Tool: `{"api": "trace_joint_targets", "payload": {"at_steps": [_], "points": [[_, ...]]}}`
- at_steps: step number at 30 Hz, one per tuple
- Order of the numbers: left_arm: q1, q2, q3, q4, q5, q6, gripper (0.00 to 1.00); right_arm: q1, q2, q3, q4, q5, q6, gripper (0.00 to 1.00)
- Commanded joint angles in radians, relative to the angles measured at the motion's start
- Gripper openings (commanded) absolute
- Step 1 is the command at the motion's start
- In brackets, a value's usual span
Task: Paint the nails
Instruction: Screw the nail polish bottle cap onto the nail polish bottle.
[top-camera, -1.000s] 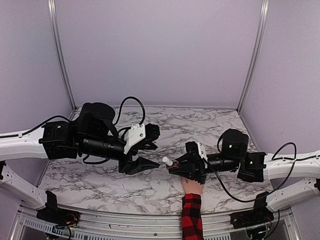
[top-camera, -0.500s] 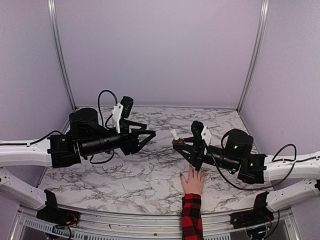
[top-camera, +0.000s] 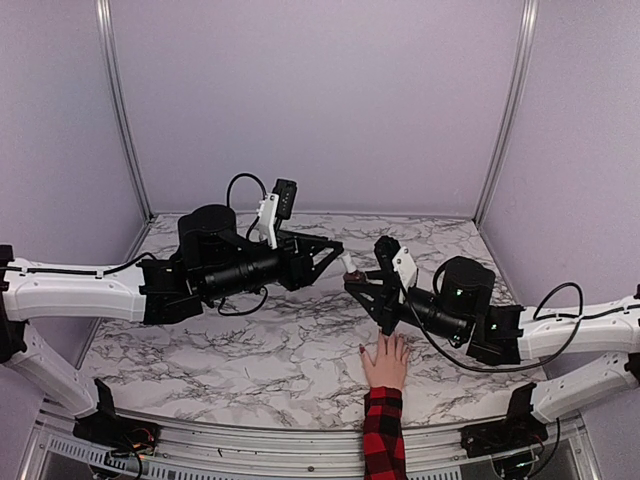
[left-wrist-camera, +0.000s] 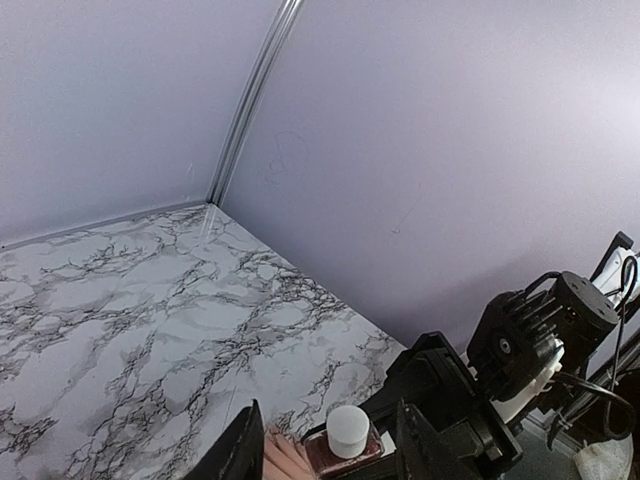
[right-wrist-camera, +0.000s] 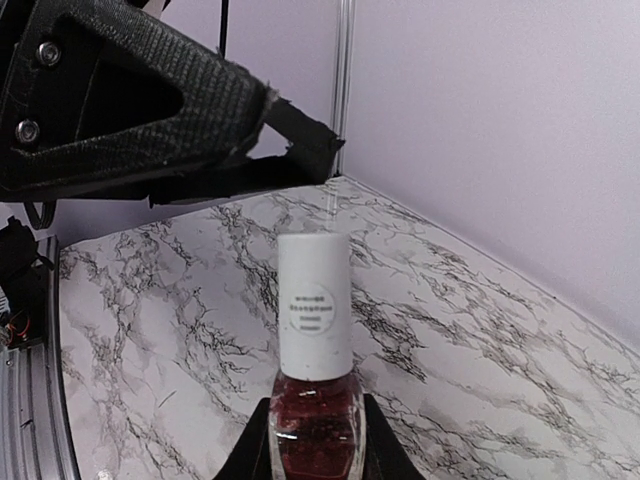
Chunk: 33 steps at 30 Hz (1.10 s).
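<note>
Since the earlier frame the left gripper (top-camera: 338, 254) has swung right, its jaws now apart on either side of the white cap (left-wrist-camera: 349, 431). The right gripper (right-wrist-camera: 315, 445) clamps the bottle (right-wrist-camera: 315, 405), which holds dark red polish, above the table (top-camera: 250, 350). The hand (top-camera: 385, 362) lies flat at the near edge, fingers spread, dark nails (top-camera: 361, 350) on their far tips.

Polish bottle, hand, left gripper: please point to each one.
Polish bottle (right-wrist-camera: 314, 300), right wrist view, on its white cap.
Hand (top-camera: 385, 361), top view, on its back.
Left gripper (top-camera: 338, 253), top view, midway between its fingertips.
</note>
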Motion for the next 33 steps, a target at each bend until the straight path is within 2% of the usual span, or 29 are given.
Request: {"api": "trace_joint_targets", "payload": {"at_steps": [1, 17, 27, 33], "points": [[-0.005, 0.028, 0.036, 0.066, 0.045, -0.038, 0.44, 0.004, 0.009, 0.051, 0.038, 0.007, 0.017, 0.00], [-0.009, 0.092, 0.056, 0.100, 0.123, -0.056, 0.30, 0.004, -0.002, 0.044, 0.042, 0.000, 0.015, 0.00], [-0.009, 0.095, 0.047, 0.100, 0.115, -0.053, 0.22, 0.005, -0.018, 0.039, 0.053, -0.024, 0.008, 0.00], [-0.009, 0.092, 0.037, 0.100, 0.113, -0.055, 0.14, 0.004, -0.028, 0.034, 0.064, -0.046, -0.001, 0.00]]}}
